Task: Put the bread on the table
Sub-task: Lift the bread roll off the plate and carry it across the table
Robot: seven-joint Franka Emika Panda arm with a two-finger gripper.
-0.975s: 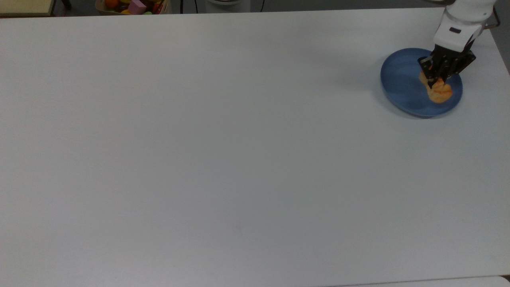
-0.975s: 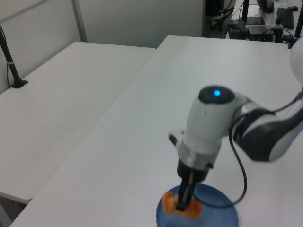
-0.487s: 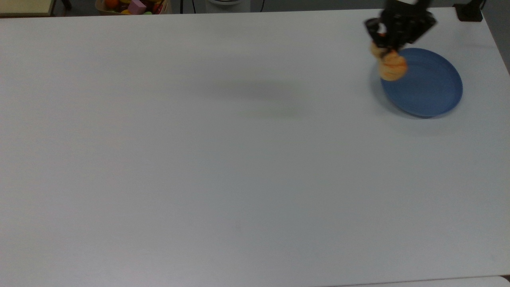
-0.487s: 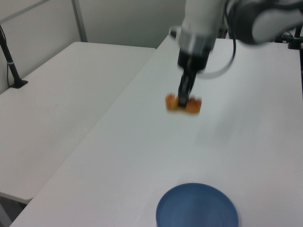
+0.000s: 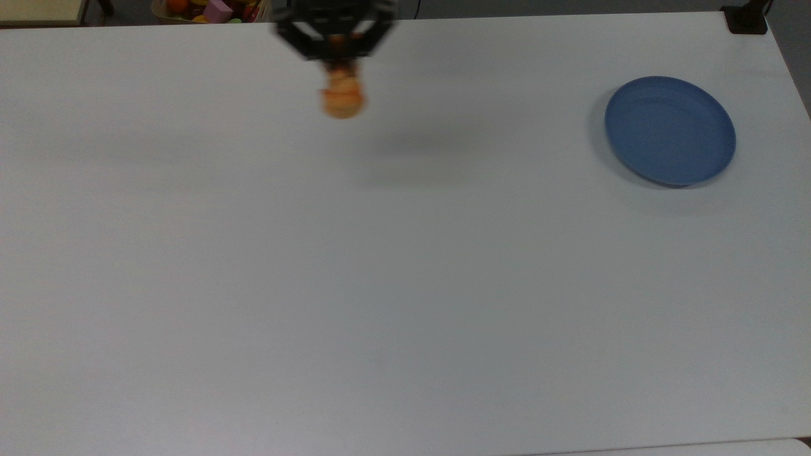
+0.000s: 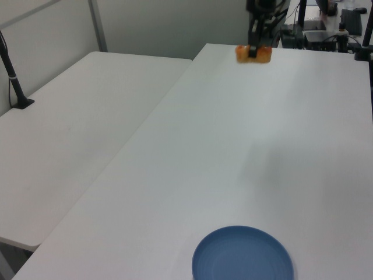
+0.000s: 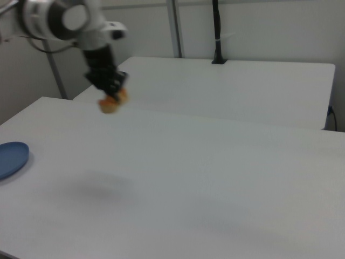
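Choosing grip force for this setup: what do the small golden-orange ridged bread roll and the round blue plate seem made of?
Bread: glossy, uniformly orange crust, possibly a plastic or foam replica; real pastry can't be excluded.
Blue plate: smooth, evenly coloured, soft sheen, probably plastic or melamine.
The gripper is shut on the roll.

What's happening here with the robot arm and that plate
The robot arm's gripper is shut on the bread and holds it in the air above the white table. The blue plate sits bare near the top view's right edge, well away from the bread. A faint shadow on the table lies below and to the right of the bread in the top view, so it has not been set down yet.
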